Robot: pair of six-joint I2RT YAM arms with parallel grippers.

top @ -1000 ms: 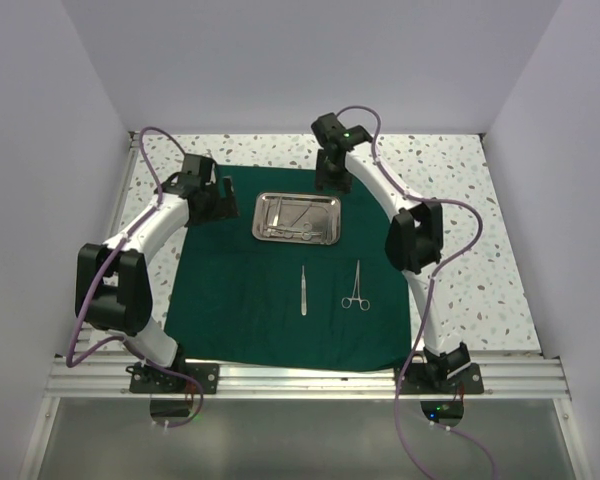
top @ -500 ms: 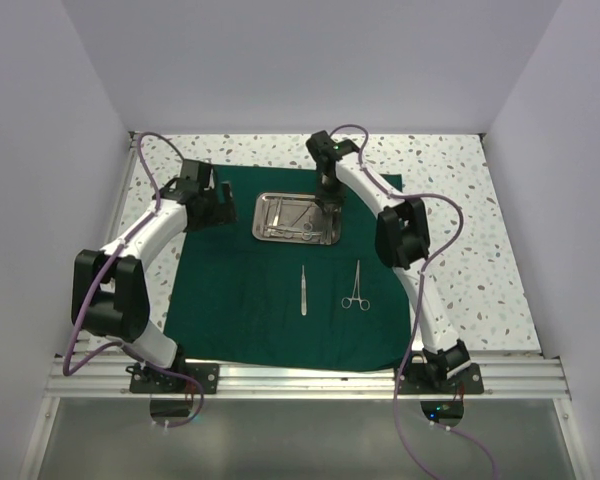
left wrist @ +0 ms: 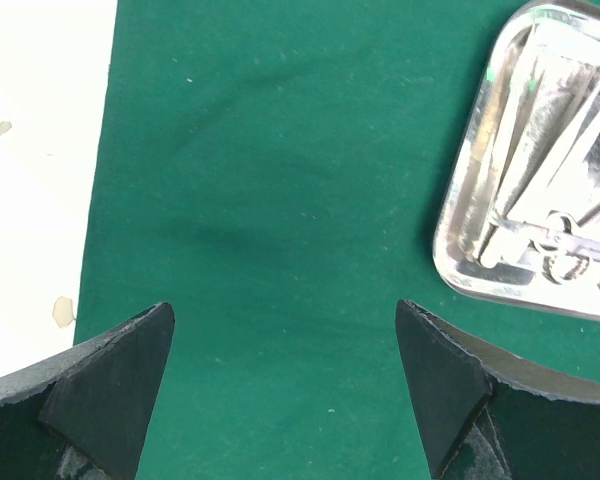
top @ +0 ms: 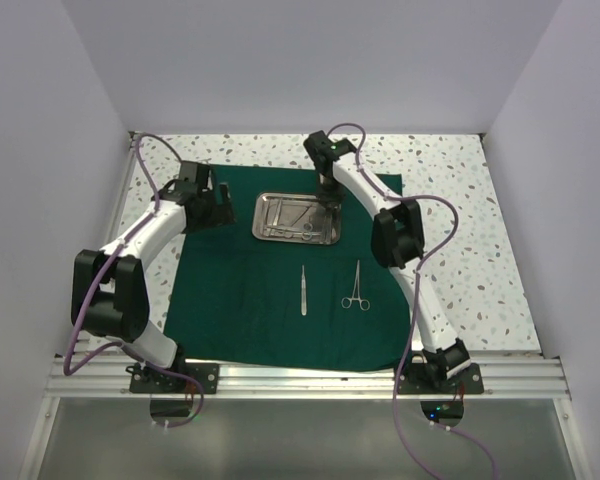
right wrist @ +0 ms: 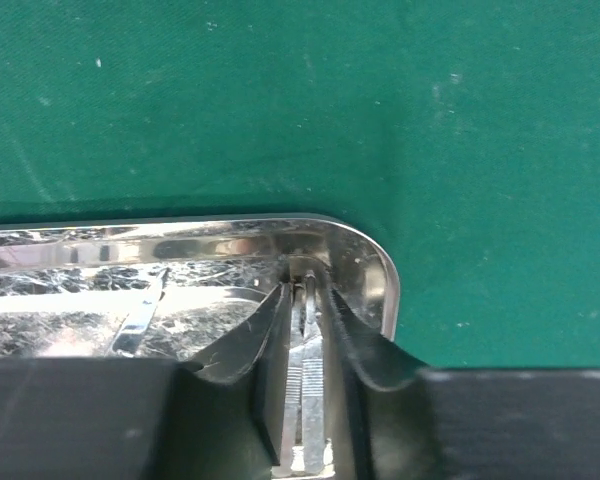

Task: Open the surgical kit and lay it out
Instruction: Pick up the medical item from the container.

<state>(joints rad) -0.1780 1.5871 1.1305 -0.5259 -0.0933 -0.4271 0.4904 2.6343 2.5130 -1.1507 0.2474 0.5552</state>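
Inside steel tray (left wrist: 455,240): instruments (left wrist: 540,150); right hand (right wrist: 307,295) pinching 1; left hand (left wrist: 283,310) spread.

No legible txt in any view.
Steel tray (top: 296,219), green cloth (top: 240,300), speckled tabletop (top: 460,200), left claw (left wrist: 282,310) & right claw (right wrist: 305,300): no label, brand, no. or sign readable on any of them. Marks on the tabletop are just speckle pattern, and tray shine gives blurred reflections only, no chars.
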